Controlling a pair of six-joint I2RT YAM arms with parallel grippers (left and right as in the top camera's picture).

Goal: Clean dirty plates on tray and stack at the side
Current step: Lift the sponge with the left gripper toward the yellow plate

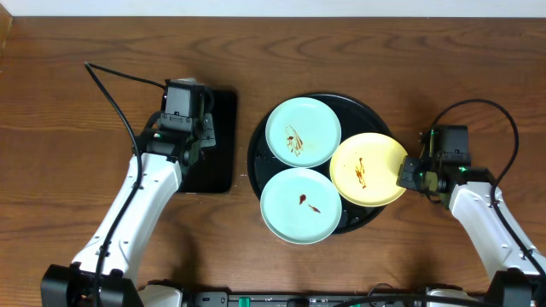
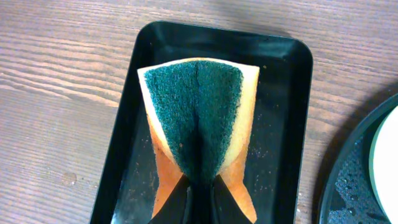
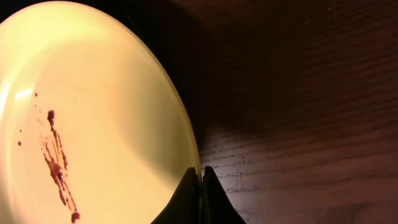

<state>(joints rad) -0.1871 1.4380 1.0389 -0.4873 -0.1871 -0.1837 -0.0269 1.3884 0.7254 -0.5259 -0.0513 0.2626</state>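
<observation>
The large round black tray (image 1: 260, 141) holds three dirty plates. One mint-blue plate (image 1: 303, 131) lies at the back and one mint-blue plate (image 1: 300, 205) at the front. The pale yellow plate (image 1: 367, 169) lies at the right, over the tray's rim. All have brown smears. My right gripper (image 1: 408, 173) is shut on the yellow plate's right rim (image 3: 124, 124), one finger on each side (image 3: 201, 171). My left gripper (image 1: 194, 128) is shut on a green-and-yellow sponge (image 2: 199, 112), pinched and folded upright (image 2: 200, 182) over the small rectangular black tray (image 2: 283, 124).
The small rectangular tray (image 1: 223, 141) lies left of the round tray. Brown wood-grain tabletop (image 1: 68, 102) stretches to the left, back and far right. A black cable (image 1: 119, 81) runs over the table to the left arm.
</observation>
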